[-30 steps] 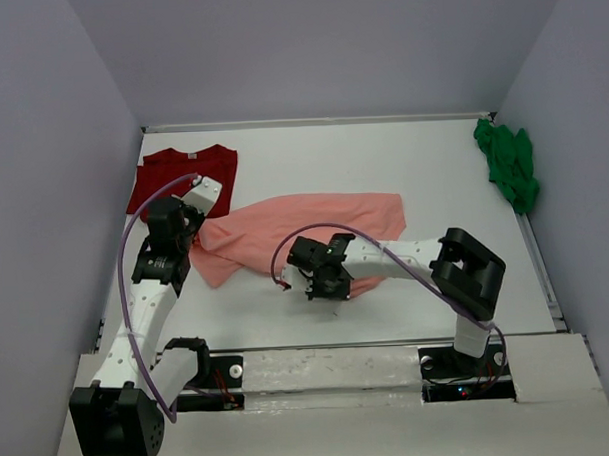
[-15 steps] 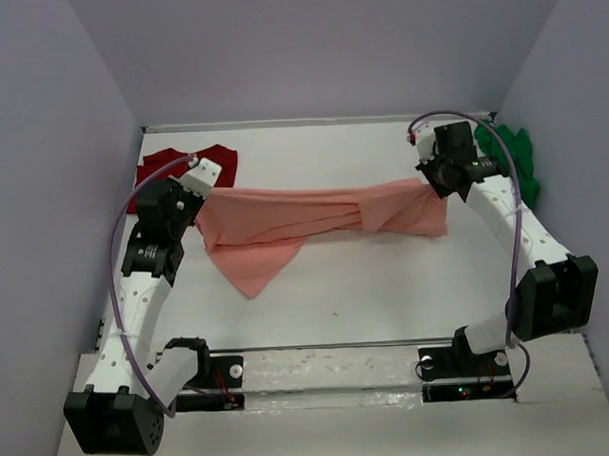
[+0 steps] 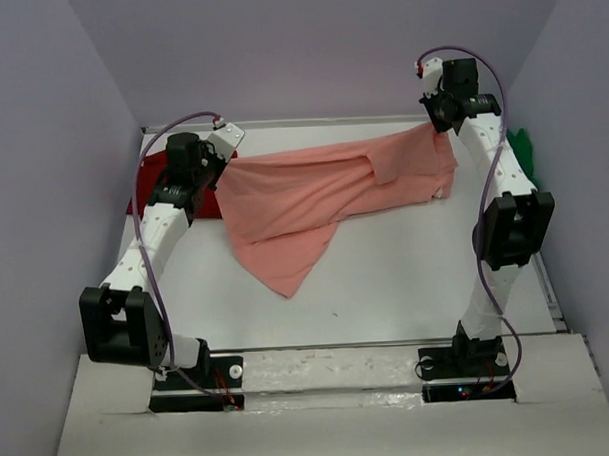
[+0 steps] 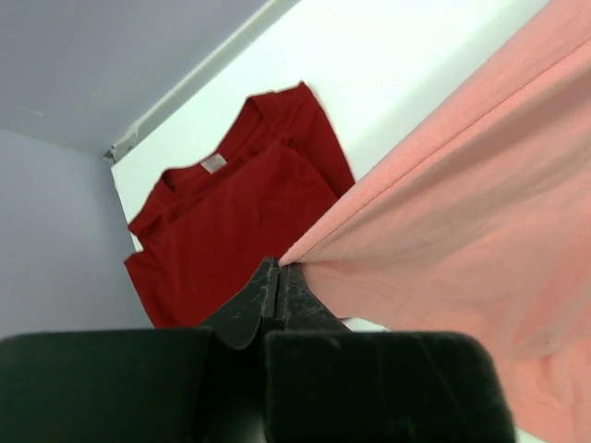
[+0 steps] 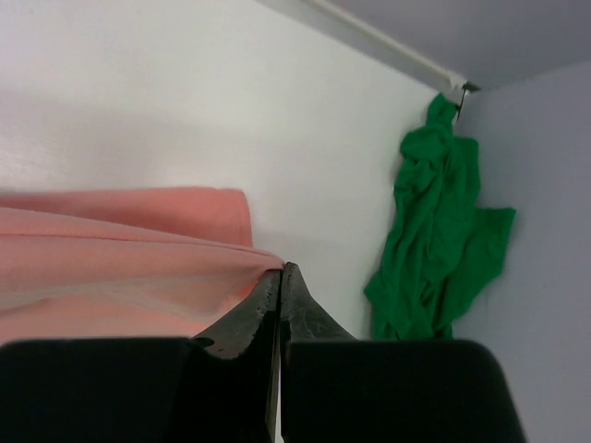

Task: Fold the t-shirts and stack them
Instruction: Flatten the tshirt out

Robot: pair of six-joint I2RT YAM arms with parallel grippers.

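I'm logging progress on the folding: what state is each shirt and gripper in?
salmon-pink t-shirt: unfolded, stretched between both grippers, middle sagging.
dark red t-shirt: lying flat at far left, neck label showing.
green t-shirt: crumpled in far right corner.
left gripper: jaws shut on salmon-pink t-shirt.
right gripper: jaws shut on salmon-pink t-shirt.

In the overhead view the left arm (image 3: pixel 159 228) and the salmon-pink t-shirt (image 3: pixel 313 193) cover part of the dark red t-shirt (image 4: pixel 231 221). The right arm (image 3: pixel 493 171) hides most of the green t-shirt (image 5: pixel 434 240) at upper right. The left wrist view cuts the salmon cloth off at its right and bottom edges. The neck label (image 4: pixel 213 163) is too small to read. The black bodies of the left pincer (image 4: pixel 279 272) and right pincer (image 5: pixel 280 272) block each wrist view's bottom.
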